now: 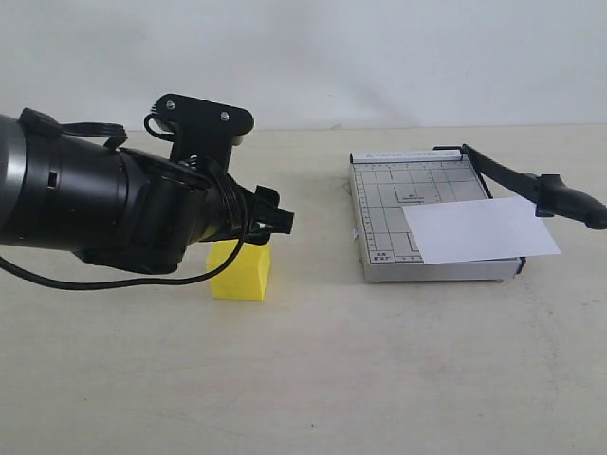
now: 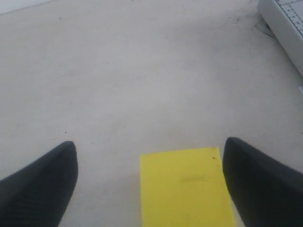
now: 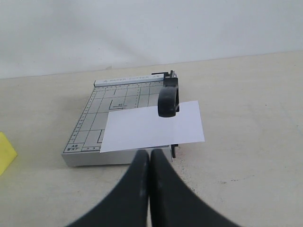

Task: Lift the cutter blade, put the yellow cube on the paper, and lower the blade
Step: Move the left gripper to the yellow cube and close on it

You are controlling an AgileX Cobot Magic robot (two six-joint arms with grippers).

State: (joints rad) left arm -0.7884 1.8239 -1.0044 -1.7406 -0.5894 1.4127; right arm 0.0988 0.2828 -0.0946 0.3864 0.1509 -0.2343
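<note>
The yellow cube [image 1: 242, 273] [image 2: 184, 189] rests on the table left of the trimmer, and a corner of the yellow cube [image 3: 4, 152] shows in the right wrist view. My left gripper [image 1: 273, 226] [image 2: 149, 143] is open just above it, one finger on each side, the cube closer to one of the fingers [image 2: 258, 184]. The paper [image 1: 479, 230] [image 3: 151, 125] lies on the grey trimmer base [image 1: 379, 204] [image 3: 90, 120], overhanging the blade side. The cutter blade [image 1: 503, 172] is lifted over the paper, its thick handle [image 1: 569, 201] [image 3: 168, 98] out in the air. My right gripper [image 3: 150, 153] is shut and empty, well back from the trimmer's near edge.
The bulky black left arm [image 1: 85, 204] and its cable fill the left of the exterior view. A pale wall [image 1: 303, 57] stands behind the beige table [image 1: 379, 370].
</note>
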